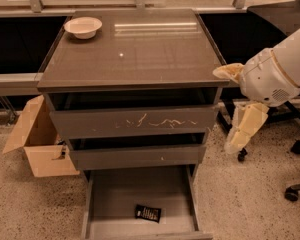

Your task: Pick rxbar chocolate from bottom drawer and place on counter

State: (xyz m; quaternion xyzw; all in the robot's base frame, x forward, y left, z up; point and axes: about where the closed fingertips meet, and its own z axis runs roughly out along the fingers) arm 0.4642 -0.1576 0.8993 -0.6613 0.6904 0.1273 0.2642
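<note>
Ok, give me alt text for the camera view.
The bottom drawer is pulled out, with the rxbar chocolate lying near its front. The gripper hangs open right of the counter, which bears a white bowl.

Bench [130, 54]: glossy, smooth brown-grey top, faintly reflective.
Upper drawer front [135, 121]: matt, with pale scratches.
Bowl [83, 26]: smooth, white, ceramic-looking.
Box [37, 144]: plain cardboard.
Floor [250, 199]: speckled, stone-like.
My pincer [230, 109], just right of the bench: cream, matt, plastic-looking fingers, spread apart.
</note>
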